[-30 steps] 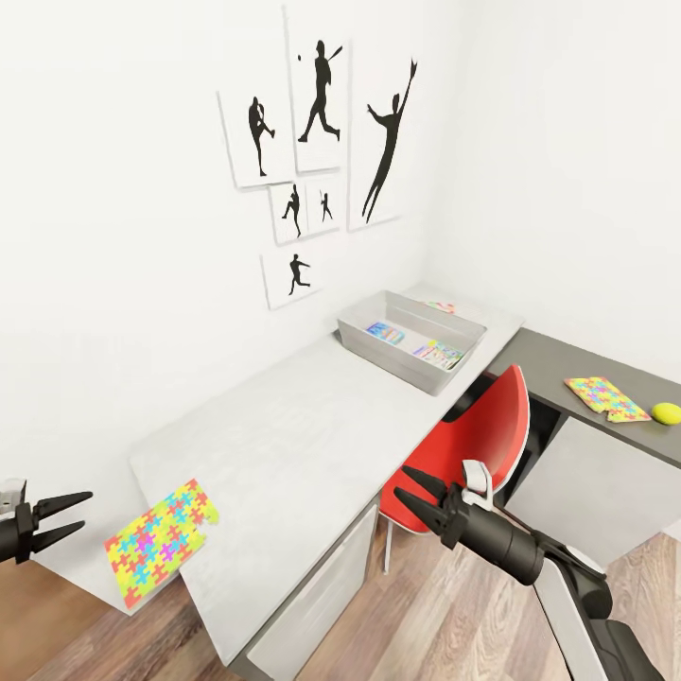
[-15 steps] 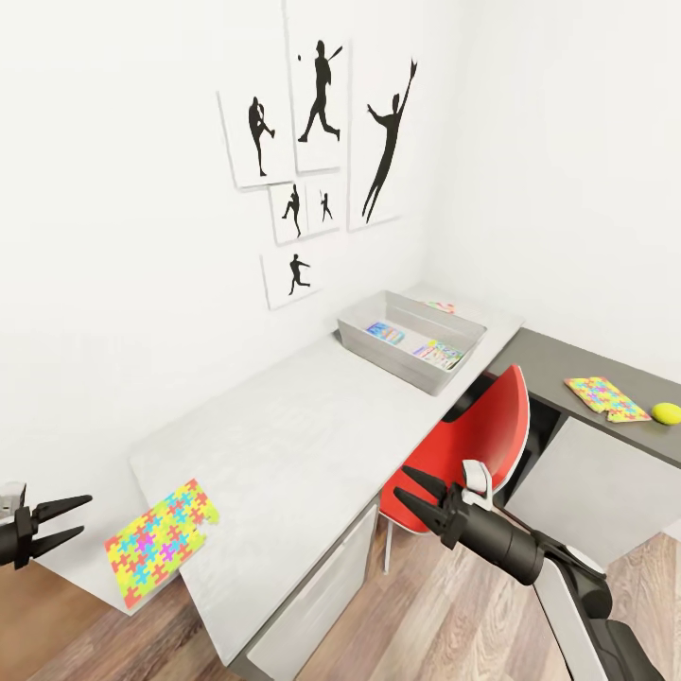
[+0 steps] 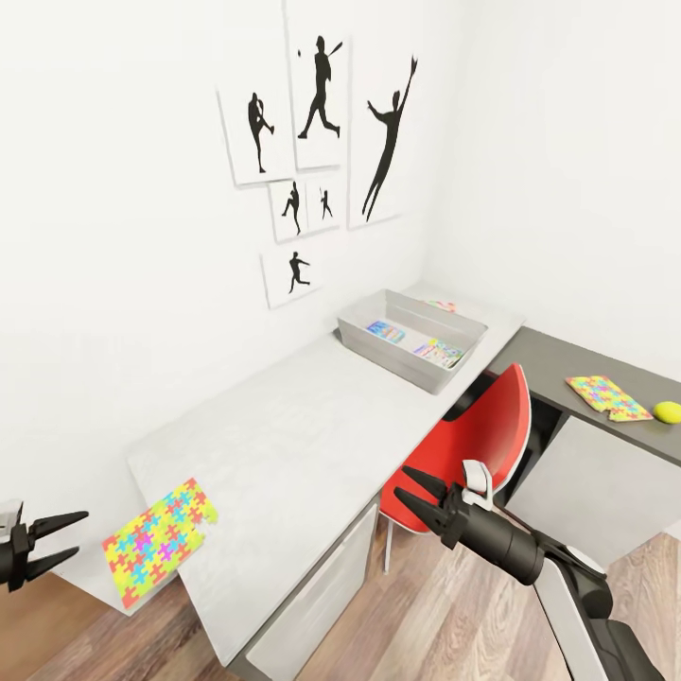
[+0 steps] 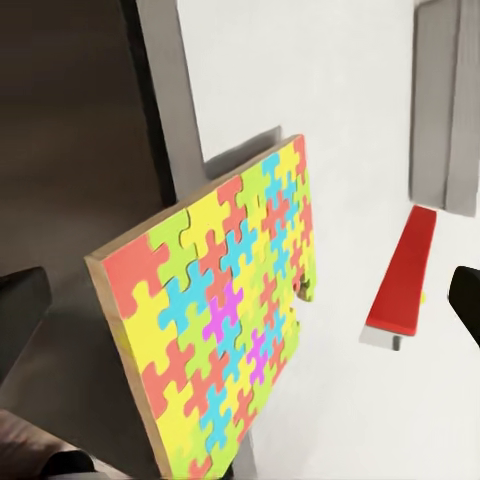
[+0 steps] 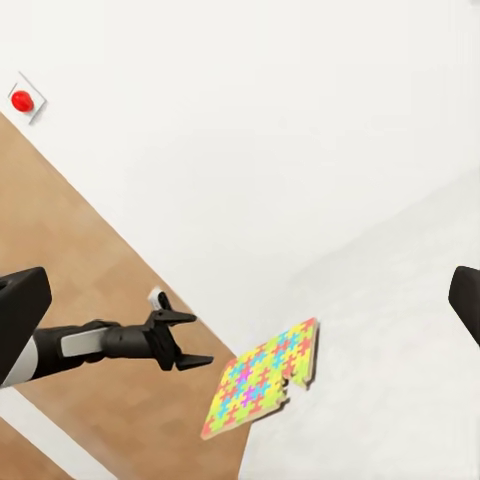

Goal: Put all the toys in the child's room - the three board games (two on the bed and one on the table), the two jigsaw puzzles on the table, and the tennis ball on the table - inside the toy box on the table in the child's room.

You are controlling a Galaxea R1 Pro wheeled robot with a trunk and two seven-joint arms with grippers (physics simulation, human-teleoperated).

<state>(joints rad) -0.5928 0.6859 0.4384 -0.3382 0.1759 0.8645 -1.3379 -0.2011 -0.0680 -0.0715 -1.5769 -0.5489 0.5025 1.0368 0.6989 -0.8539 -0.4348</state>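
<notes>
The left gripper point(image 3: 59, 541) hangs open and empty near the jigsaw puzzle point(image 3: 159, 540) at the table point(image 3: 284, 445) edge; the right gripper point(image 3: 413, 493) is open, empty too.

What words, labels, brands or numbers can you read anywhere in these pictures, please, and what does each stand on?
No text can be read.
Board game lids in the toy box: a blue one and a multicoloured one carry busy print, too small to read.
Third printed box behind the bin: too small to read.
Wall pictures: black silhouettes, no lettering.
Jigsaw puzzles: coloured pieces, no print.
</notes>
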